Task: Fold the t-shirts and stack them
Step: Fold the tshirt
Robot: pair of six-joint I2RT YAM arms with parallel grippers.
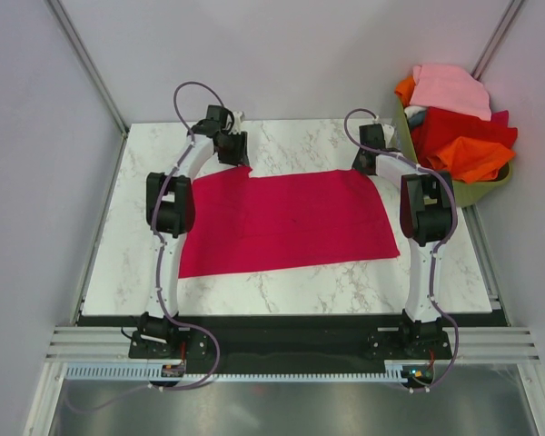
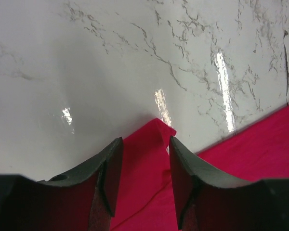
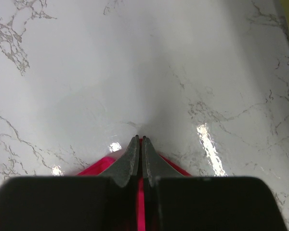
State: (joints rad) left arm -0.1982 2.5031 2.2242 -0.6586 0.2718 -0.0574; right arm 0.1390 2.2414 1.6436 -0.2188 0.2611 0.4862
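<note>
Mid-frame, crimson t-shirt [image 1: 282, 222] lies flat on marble worktop [image 1: 291, 291]. At its upper-left corner, left pincer [image 2: 144, 144] spread, straddling cloth; right pincer [image 3: 140, 140] pressed together, pinching upper-right corner. More tees [image 1: 459, 136] piled upper right.

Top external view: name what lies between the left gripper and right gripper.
The far edge of the crimson t-shirt spans from the left gripper to the right gripper, bare marble table just beyond. Nothing else, as the top external view shows.
</note>
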